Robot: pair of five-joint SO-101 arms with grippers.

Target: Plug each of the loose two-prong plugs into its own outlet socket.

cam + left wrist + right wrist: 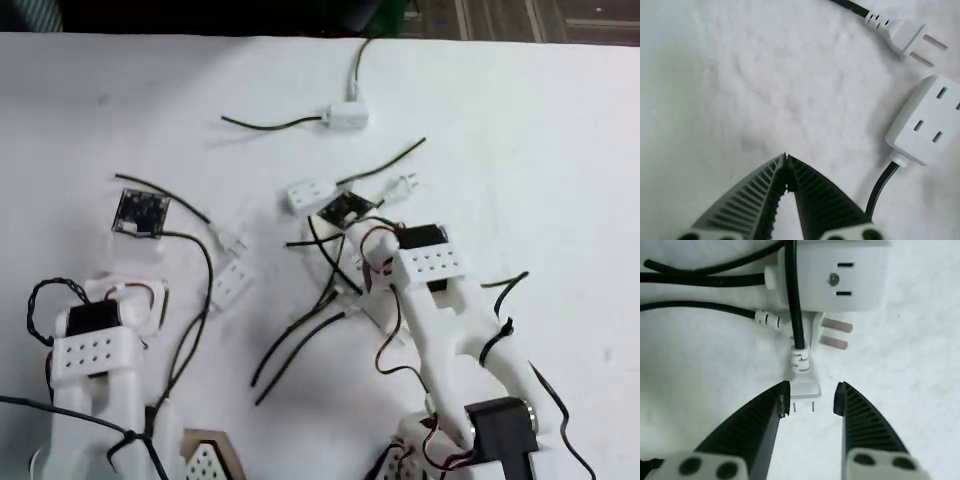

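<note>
A white cloth-covered worktop [560, 150] carries a loose scatter of black cords, socket blocks and plugs, spread out so that each piece can be reached from above. The white right arm [450, 320] leans in over the tangle at the middle. The white left arm [95, 360] sits near the front edge beside its own pair of parts.

Under the right arm lies a white rectangular outlet block [840, 275], socket face up. A white plug with coppery prongs [827, 332] rests against its edge but is not inserted. Just in front lies a small white two-prong plug on a black cord [804, 382], with its thin prongs pointing toward the wrist camera. The right end effector [811, 399] is spread wide, one finger on each side of the plug's body and holding nothing. This looks like a line-up for pinching the plug by its flat sides.

Near the left arm, a white square outlet block [930, 117] lies face up. A white flat two-prong plug [905, 39] lies just beside it, unplugged, with its prongs pointing away. The left end effector [786, 167] is pressed closed and empty, resting low over bare cloth, probably parked out of the way.
</note>
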